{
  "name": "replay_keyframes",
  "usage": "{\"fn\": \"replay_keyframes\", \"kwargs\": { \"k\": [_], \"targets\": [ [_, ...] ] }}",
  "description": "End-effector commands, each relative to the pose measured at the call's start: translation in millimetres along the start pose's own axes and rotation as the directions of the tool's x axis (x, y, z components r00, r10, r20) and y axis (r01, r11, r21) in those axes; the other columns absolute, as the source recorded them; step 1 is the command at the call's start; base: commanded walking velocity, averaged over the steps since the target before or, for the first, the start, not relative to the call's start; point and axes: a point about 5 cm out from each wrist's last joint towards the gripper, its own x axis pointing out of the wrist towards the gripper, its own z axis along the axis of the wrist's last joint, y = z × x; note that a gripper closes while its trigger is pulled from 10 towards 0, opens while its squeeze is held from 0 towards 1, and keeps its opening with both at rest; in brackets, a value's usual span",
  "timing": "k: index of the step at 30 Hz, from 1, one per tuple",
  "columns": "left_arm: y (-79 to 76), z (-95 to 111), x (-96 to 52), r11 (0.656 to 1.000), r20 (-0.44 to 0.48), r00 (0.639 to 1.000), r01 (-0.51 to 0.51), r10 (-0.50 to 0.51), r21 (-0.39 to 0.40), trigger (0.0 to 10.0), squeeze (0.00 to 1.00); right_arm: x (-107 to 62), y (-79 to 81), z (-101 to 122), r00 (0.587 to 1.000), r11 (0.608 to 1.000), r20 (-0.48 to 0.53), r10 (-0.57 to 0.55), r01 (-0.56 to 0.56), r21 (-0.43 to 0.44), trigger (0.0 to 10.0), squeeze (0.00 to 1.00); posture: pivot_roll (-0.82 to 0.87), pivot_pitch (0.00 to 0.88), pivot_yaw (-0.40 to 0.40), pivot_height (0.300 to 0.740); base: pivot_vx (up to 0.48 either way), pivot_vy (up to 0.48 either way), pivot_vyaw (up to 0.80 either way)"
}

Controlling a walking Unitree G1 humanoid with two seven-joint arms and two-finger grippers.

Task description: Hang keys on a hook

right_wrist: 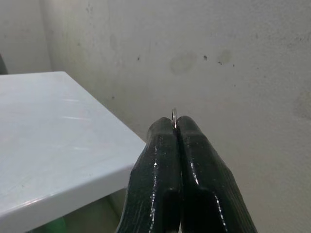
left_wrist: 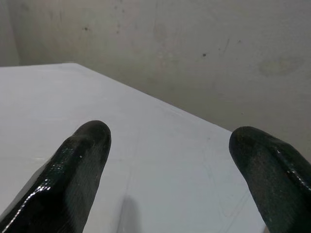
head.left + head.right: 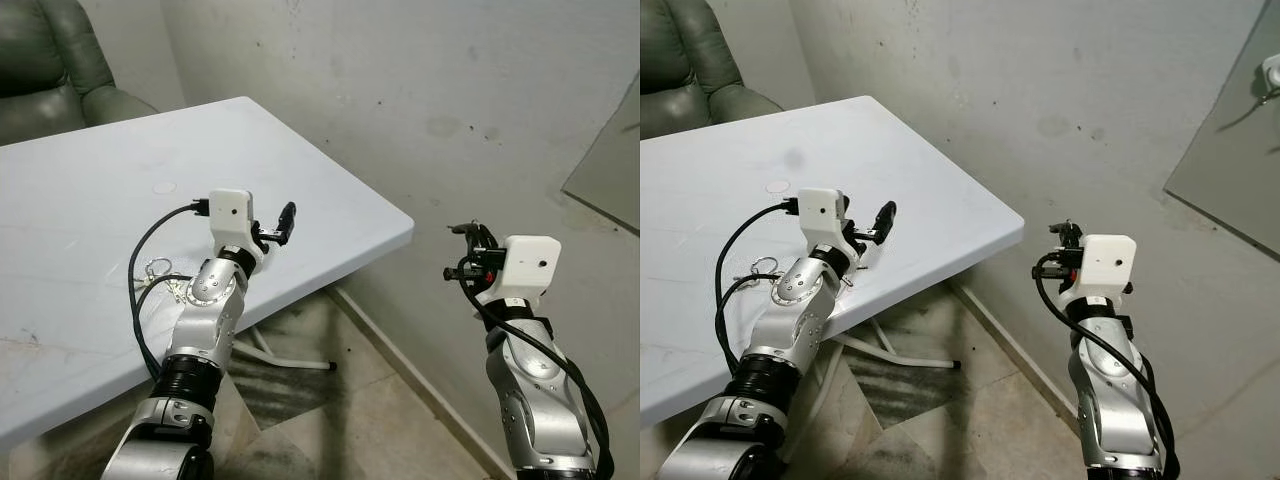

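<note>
A bunch of keys on a metal ring point(image 3: 158, 268) lies on the white table point(image 3: 100, 200), close beside my left forearm. My left gripper point(image 3: 278, 225) hovers well above the table near its right edge, fingers wide apart with nothing between them point(image 2: 170, 145). My right gripper point(image 3: 470, 238) is raised off the table's corner, facing the grey wall. Its fingers are pressed together, and a thin metal ring point(image 1: 174, 115) pokes out from between their tips. What hangs from that ring is hidden.
A green armchair point(image 3: 50, 70) stands behind the table at the far left. The stained grey wall point(image 3: 420, 90) runs close behind the table. A flat panel point(image 3: 610, 170) leans on the wall at the right. White table legs point(image 3: 290, 360) rest on the tiled floor.
</note>
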Motion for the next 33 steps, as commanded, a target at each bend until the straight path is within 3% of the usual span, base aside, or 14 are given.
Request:
{"fn": "replay_keyframes", "kwargs": {
  "k": [1,33],
  "targets": [
    [-2.5,0.3,0.8,1.0,0.003,1.0,0.004,-0.004,0.01,10.0,0.0,4.3,-3.6,3.8,1.0,1.0,0.016,-0.01,0.01,0.0,10.0,0.0,-0.09,0.0,-0.035,0.74,0.0,0.0,0.0],
    [-6.1,4.8,1.8,1.0,0.048,0.999,0.013,-0.014,0.027,10.0,0.0,9.8,-9.9,5.5,0.999,1.0,0.032,-0.016,0.016,0.001,10.0,0.0,-0.07,0.0,-0.041,0.74,0.0,0.0,0.0]
  ]
}}
